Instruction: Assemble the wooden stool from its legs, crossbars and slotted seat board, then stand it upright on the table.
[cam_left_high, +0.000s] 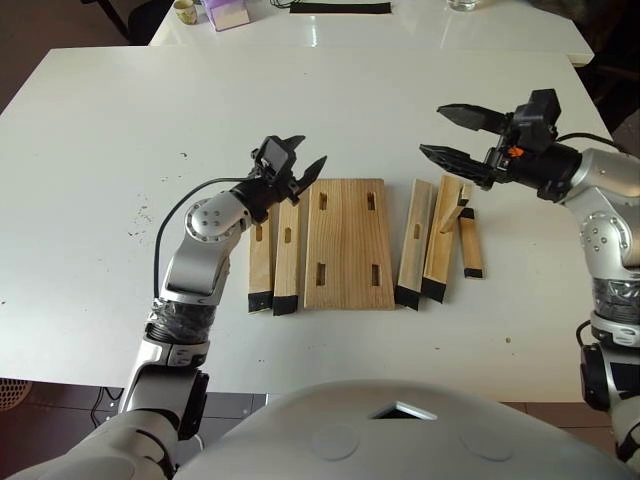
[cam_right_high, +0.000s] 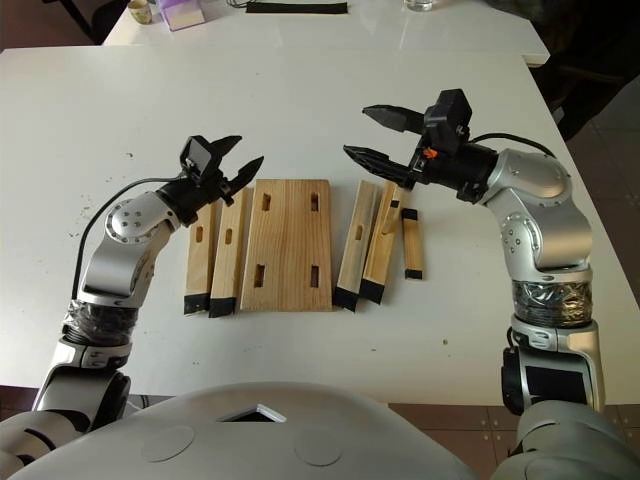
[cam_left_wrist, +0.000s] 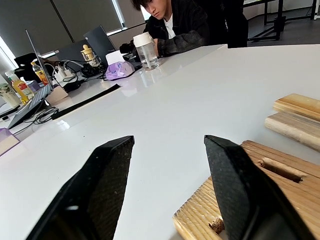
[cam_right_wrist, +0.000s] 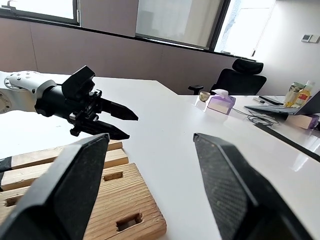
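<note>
Flat on the white table (cam_left_high: 120, 150), right in the middle: the slotted seat board (cam_left_high: 347, 243), with four small slots cut in it.

Just beside the board on the robot's left: the two left legs (cam_left_high: 288, 255), flat, side by side and touching, black ends toward the robot.

On the other side of the board, near it but not touching: the two right legs (cam_left_high: 415, 245), flat too, black ends toward the robot. On top of the outer one, near its far end: a small stick (cam_left_high: 452, 212), lying slanted. Just past those legs: a short crossbar (cam_left_high: 470, 250), flat on the table, black at both ends.

Low over the far ends of the left legs: the left gripper (cam_left_high: 308, 152). Two black fingers (cam_left_wrist: 110, 190) spread apart, with nothing between them. One finger right over the end of a piece of wood; not touching it.

Up over the far ends of the right legs: the right gripper (cam_left_high: 433, 130). Fingers (cam_right_wrist: 75, 185) spread wide, holding nothing, well above the wood.

Behind, on a second white table (cam_left_high: 500, 25): a little cup (cam_left_high: 185, 11), a purple tissue box (cam_left_high: 228, 12) and a long black strip (cam_left_high: 340, 8). Also there, in the left wrist view: a clear bottle (cam_left_wrist: 146, 50).
</note>
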